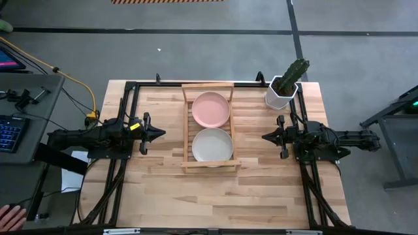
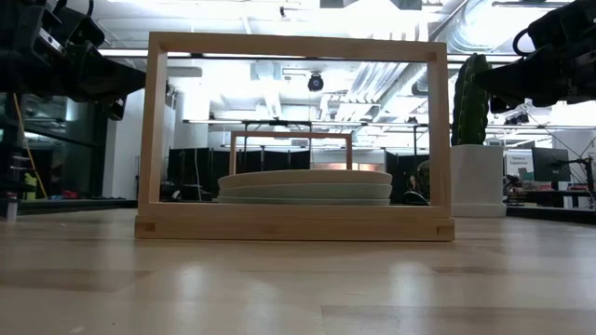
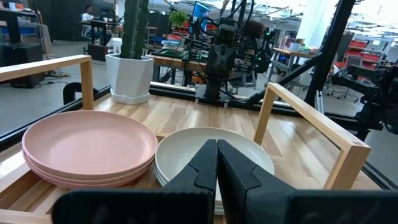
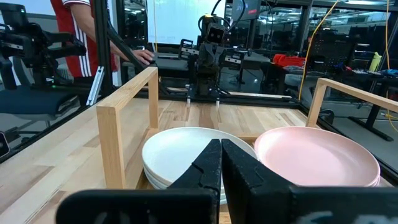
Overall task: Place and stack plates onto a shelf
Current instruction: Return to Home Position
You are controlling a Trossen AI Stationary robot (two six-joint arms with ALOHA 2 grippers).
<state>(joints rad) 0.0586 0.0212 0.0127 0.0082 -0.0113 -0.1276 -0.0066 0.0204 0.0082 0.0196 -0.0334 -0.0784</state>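
Note:
The light-wood shelf [image 1: 209,127] stands mid-table with two stacks of plates lying flat on its slats. A pink stack [image 1: 210,108] fills the far half, its layers showing in the left wrist view [image 3: 89,146]. A stack topped by a cream plate [image 1: 212,144] fills the near half, seen also in the right wrist view [image 4: 186,155]. My left gripper [image 1: 160,134] hovers shut to the shelf's left. My right gripper [image 1: 264,137] hovers shut to the shelf's right. Both are raised above the table and touch nothing.
A white pot with a cactus [image 1: 286,88] stands at the table's far right corner. Black frame rails [image 1: 124,104] run along both sides of the table. A person's hand [image 1: 10,215] shows off the table at the near left. Bare wood lies in front of the shelf.

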